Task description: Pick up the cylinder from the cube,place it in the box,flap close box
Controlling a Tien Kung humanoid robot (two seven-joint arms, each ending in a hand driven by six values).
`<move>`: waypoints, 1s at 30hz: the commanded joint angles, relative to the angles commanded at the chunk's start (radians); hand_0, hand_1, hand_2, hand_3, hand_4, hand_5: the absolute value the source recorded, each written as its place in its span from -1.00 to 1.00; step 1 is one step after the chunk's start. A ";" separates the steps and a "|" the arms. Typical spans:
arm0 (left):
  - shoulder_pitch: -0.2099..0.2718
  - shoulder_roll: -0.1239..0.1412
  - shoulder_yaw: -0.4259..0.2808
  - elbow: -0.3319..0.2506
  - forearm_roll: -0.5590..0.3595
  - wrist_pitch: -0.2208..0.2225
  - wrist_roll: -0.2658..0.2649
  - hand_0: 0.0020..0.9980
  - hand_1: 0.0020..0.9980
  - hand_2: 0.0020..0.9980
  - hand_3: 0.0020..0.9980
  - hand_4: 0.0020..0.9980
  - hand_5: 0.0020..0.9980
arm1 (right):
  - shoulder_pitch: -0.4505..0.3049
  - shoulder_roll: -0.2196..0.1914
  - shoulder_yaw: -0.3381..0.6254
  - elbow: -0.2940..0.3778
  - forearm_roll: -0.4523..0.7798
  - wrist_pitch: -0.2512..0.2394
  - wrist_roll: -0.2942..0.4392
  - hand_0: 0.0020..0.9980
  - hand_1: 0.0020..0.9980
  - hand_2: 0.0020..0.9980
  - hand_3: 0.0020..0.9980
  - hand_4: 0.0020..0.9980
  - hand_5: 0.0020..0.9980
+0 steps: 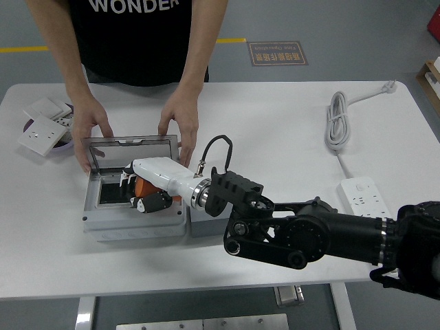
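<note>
The box (pixel 135 206) sits left of centre in the frame, its lid (pixel 130 146) standing open along its far side. A person's hands (pixel 88 129) rest at the lid's two upper corners. The right hand (pixel 146 191) reaches from the lower right into the box with the cylinder (pixel 143 186) in it. The cube (pixel 203 224) lies just right of the box, under the wrist. Wall switches (pixel 42 129) lie at the left edge; a coiled cable (pixel 337 124) upper right, a power strip (pixel 364 197) below it.
</note>
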 joint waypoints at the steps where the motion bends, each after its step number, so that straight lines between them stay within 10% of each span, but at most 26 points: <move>1: 0.000 0.000 0.000 0.000 0.001 0.000 0.000 0.85 0.71 0.71 0.91 -1.00 -1.00 | 0.000 0.000 0.000 -0.001 0.000 0.002 0.000 0.33 0.32 0.30 0.21 -0.40 -0.72; 3: -0.001 0.000 0.001 0.000 0.001 0.000 0.000 0.85 0.71 0.71 0.91 -1.00 -1.00 | -0.001 0.000 0.000 -0.003 -0.001 0.004 0.000 0.33 0.32 0.30 0.21 -0.40 -0.72; 4: -0.001 0.001 0.000 0.000 0.002 0.000 0.000 0.85 0.71 0.71 0.91 -1.00 -1.00 | -0.001 0.000 0.000 -0.005 -0.002 0.006 0.000 0.56 0.46 0.50 0.44 0.31 -0.63; 9: -0.002 0.001 -0.001 0.000 0.006 -0.001 0.000 0.85 0.71 0.71 0.91 -1.00 -1.00 | -0.002 0.000 -0.001 -0.011 -0.009 0.009 0.003 0.56 0.46 0.50 0.44 0.31 -0.63; 10: -0.002 0.001 0.000 0.000 0.005 -0.001 -0.001 0.85 0.71 0.71 0.91 -1.00 -1.00 | -0.003 0.000 -0.001 -0.013 -0.009 0.010 0.004 0.64 0.49 0.52 0.55 0.62 -0.43; 30: 0.001 -0.006 0.026 0.000 -0.011 -0.003 -0.007 0.85 0.71 0.71 0.91 -1.00 -1.00 | -0.026 0.000 0.138 0.133 0.134 -0.004 0.063 0.67 0.48 0.51 0.56 0.73 -0.37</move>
